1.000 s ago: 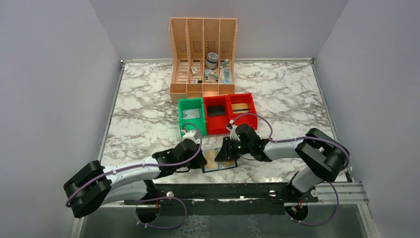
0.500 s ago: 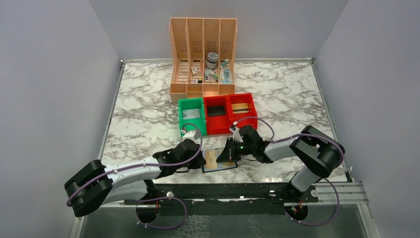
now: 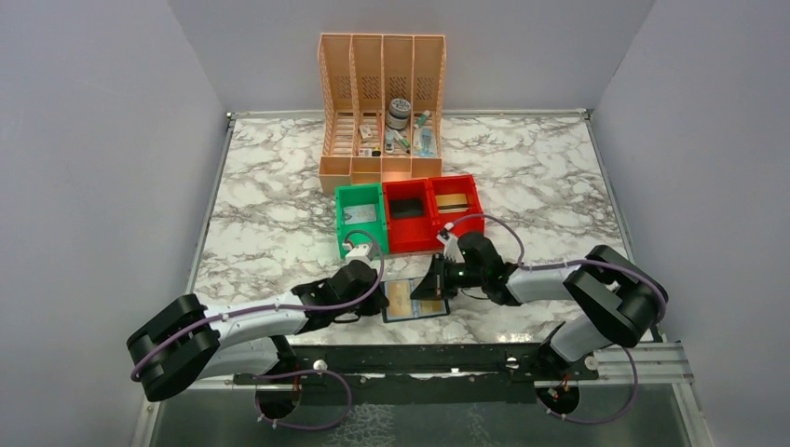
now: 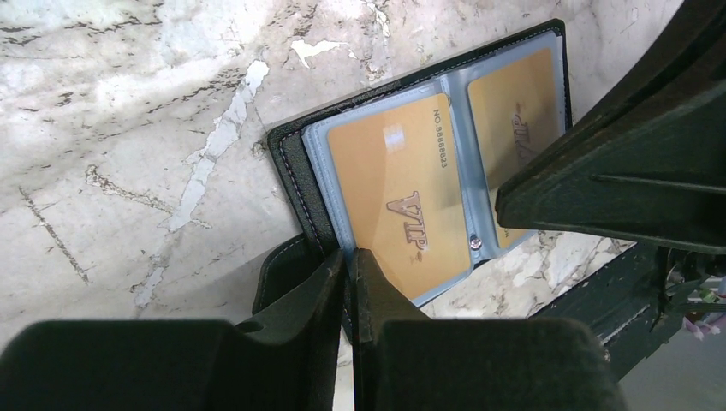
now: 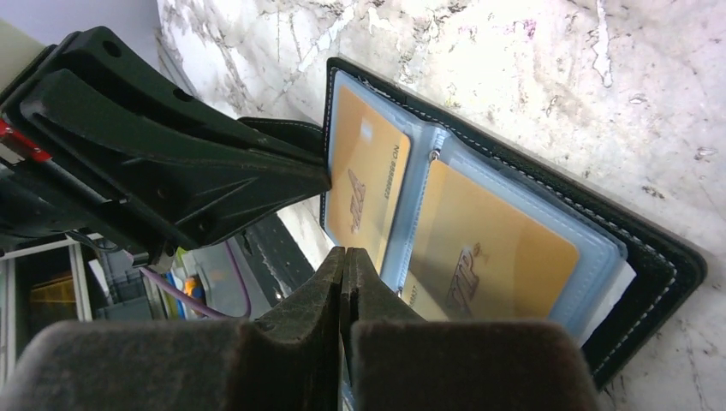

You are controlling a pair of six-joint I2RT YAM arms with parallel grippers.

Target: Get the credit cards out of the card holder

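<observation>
At the near edge of the marble worktop (image 3: 279,233), the card holder (image 3: 415,301) lies open and flat between the two pincers. Two tan credit cards (image 4: 398,193) show face-up under its pale blue sleeves (image 4: 458,128), and neither is out yet. The left pincer (image 4: 349,255) has its fingers drawn almost together, tips touching the holder's left edge beside the short black tab (image 4: 287,267). Whether they nip the sleeve or merely press against it cannot be told. The right pincer (image 5: 342,253) is pressed fully together. Its tips sit at the sleeve's edge by the card nearer the left pincer, and the pictures do not show whether a card edge is caught between them.

The step in hand looks to be the first pull on a card. Done well, it likely wants the left arm pinning the holder to the worktop while the right takes only bare card, not the sleeve over it. The card should then be drawn low and straight out through the pocket's mouth — which way that mouth faces is not clear here. Thin, slick plastic may slip from a shallow pinch, and a bite that includes the sleeve would probably lift the whole holder.

Just beyond stand a green bin (image 3: 341,216) and two red bins (image 3: 410,244), touching in a row. Farther back, a peach desk organiser (image 3: 335,168) holds small items.
</observation>
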